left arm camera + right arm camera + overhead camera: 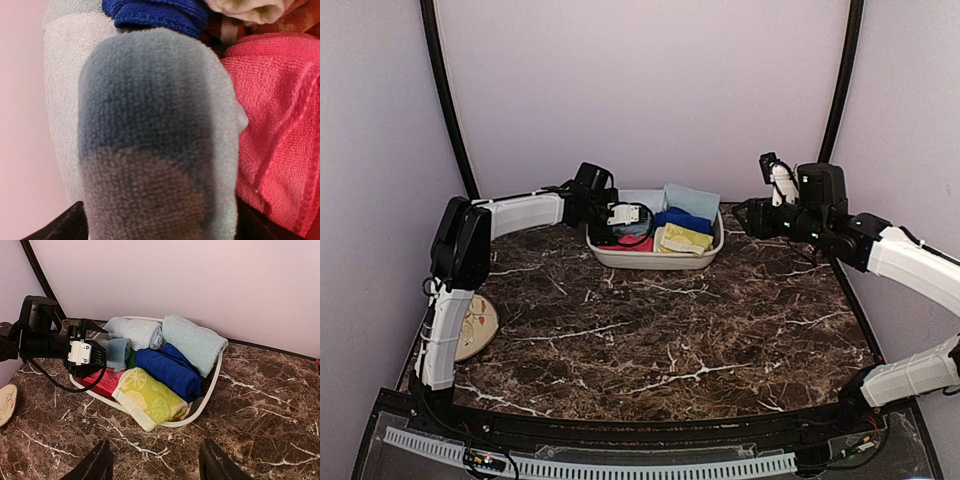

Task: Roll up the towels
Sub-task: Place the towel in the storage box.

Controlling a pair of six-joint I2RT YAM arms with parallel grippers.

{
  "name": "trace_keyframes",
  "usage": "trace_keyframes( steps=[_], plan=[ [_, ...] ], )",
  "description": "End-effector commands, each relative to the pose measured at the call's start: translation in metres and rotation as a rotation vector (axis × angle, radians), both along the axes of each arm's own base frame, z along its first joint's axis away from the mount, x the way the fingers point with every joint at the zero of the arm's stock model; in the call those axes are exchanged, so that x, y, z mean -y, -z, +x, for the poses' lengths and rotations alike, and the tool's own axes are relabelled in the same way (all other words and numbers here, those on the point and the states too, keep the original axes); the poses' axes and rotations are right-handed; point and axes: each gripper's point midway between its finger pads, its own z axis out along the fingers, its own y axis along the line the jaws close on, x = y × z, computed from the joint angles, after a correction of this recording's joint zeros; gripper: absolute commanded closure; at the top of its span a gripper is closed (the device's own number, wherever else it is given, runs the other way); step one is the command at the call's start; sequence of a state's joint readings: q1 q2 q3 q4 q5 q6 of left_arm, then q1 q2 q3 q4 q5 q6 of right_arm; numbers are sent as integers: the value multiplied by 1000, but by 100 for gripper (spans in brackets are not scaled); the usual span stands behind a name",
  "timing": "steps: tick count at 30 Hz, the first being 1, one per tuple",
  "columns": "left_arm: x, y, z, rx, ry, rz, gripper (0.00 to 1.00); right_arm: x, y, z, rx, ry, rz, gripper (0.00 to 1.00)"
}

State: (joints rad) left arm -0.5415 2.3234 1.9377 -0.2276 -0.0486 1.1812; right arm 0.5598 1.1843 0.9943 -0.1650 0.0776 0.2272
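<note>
A: The spotted towel (155,140) sits rolled in the basket (215,375), pressed between a pale blue roll (137,332) and a pink roll (280,125).
B: So this looks like the stowing step. Does the left hand (105,352) hold it?
A: It is right at the roll, but whether it grips or has let go cannot be told. The right hand (155,462) hangs open and empty above the counter (670,340).
B: Then the left must lift straight out, lest the roll unravel.

Lens is basically buried in a fuzzy blue towel (155,125) with a greyish round patch low down. A pale blue towel (65,75) sits behind it on the left, a dark blue towel (155,15) up top, a pink towel (280,125) pressed against its right side, and a cream towel (250,10) peeks in at the top right.
</note>
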Motion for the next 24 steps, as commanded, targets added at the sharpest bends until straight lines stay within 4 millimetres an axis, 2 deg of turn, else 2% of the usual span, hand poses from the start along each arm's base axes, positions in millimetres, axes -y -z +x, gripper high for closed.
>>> trace_keyframes(
  steps=[1, 5, 8, 9, 12, 16, 18, 20, 22, 24],
  plan=[
    [-4, -23, -47, -161, 83, 30, 1, 3, -16, -4, 37, -4, 50, 41],
    [-10, -36, -60, -215, 79, 41, 1, 3, -18, -7, 34, -11, 48, 40],
    [-13, -57, -54, -166, 45, 24, 1, 3, -18, -8, 27, -16, 51, 35],
    [-13, -69, -51, -137, 29, 4, 1, 2, -18, -7, 24, -15, 52, 30],
    [-14, -101, -38, -43, -28, -59, 1, 3, -15, -6, 13, -6, 45, 2],
    [-25, -142, -24, 48, -160, -157, 1, 8, -9, -3, 5, 22, 19, 0],
    [-40, -160, -23, 53, -227, -215, 1, 15, -2, -2, -3, 57, -9, 0],
    [-65, -173, -26, 29, -304, -290, 1, 24, 6, -1, -5, 95, -35, 0],
    [-98, -184, -29, 9, -418, -402, 1, 37, 13, -1, -2, 148, -49, 0],
    [-136, -182, -39, -39, -532, -510, 1, 55, 20, -1, 9, 222, -59, 0]
  ],
)
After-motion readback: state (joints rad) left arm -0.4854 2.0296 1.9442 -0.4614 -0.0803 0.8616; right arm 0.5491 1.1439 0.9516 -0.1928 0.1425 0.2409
